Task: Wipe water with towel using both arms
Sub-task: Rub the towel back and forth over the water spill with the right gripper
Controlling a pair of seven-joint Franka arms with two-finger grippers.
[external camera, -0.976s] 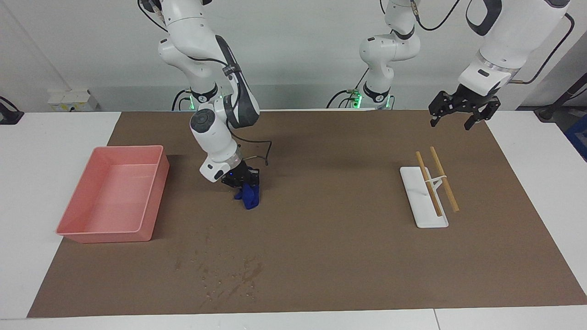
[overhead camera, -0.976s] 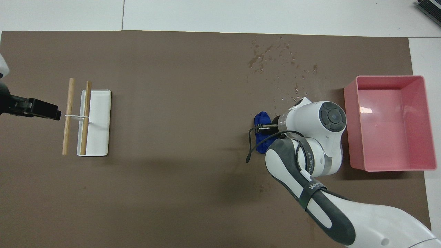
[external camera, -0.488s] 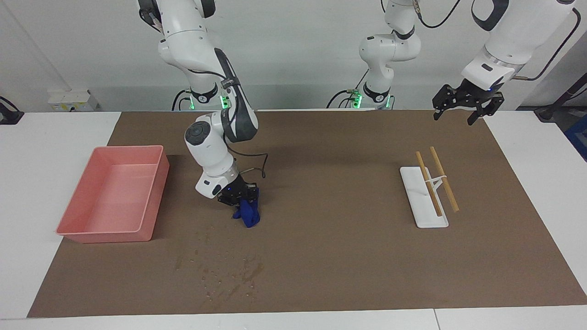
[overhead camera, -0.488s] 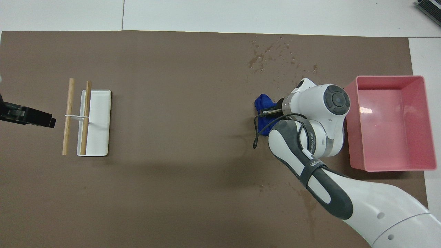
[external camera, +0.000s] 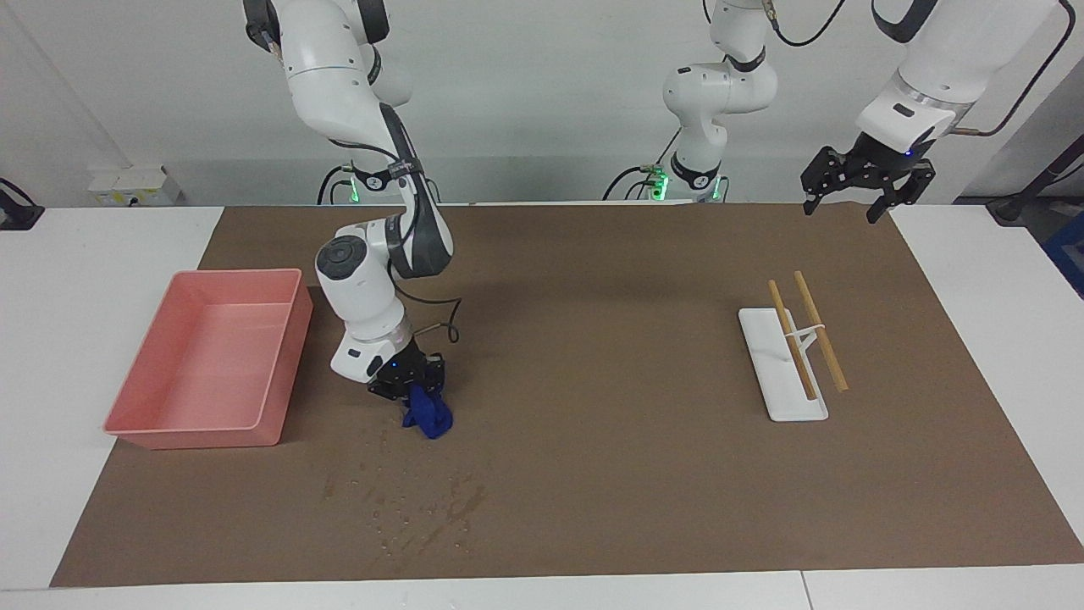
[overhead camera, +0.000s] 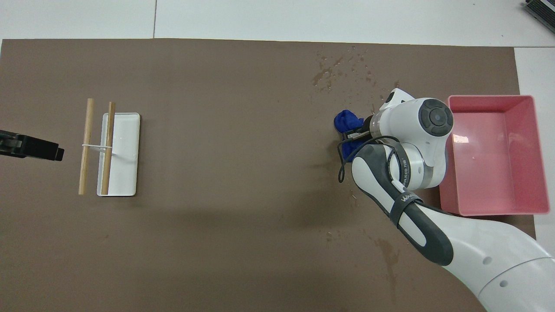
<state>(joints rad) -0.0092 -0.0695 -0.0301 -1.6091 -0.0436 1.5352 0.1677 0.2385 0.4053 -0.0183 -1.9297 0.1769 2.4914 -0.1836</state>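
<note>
My right gripper [external camera: 408, 388] is shut on a bunched blue towel [external camera: 427, 416] and holds it low over the brown mat, beside the pink tray. The towel also shows in the overhead view [overhead camera: 347, 123], partly hidden by the right arm. Water drops and wet streaks [external camera: 423, 508] lie on the mat farther from the robots than the towel; they also show in the overhead view [overhead camera: 342, 71]. My left gripper [external camera: 864, 182] is open and empty, raised over the mat's edge at the left arm's end, and waits; only its tip shows in the overhead view [overhead camera: 52, 152].
A pink tray [external camera: 284, 356] stands at the right arm's end of the brown mat [external camera: 593, 424]. A white flat holder [external camera: 766, 373] with two wooden sticks [external camera: 817, 330] lies toward the left arm's end. Faint damp marks [overhead camera: 386, 253] lie near the robots.
My right gripper has carried the blue towel away from the robots and toward the pink tray, closer to the water. My left gripper has risen a little and drawn back.
</note>
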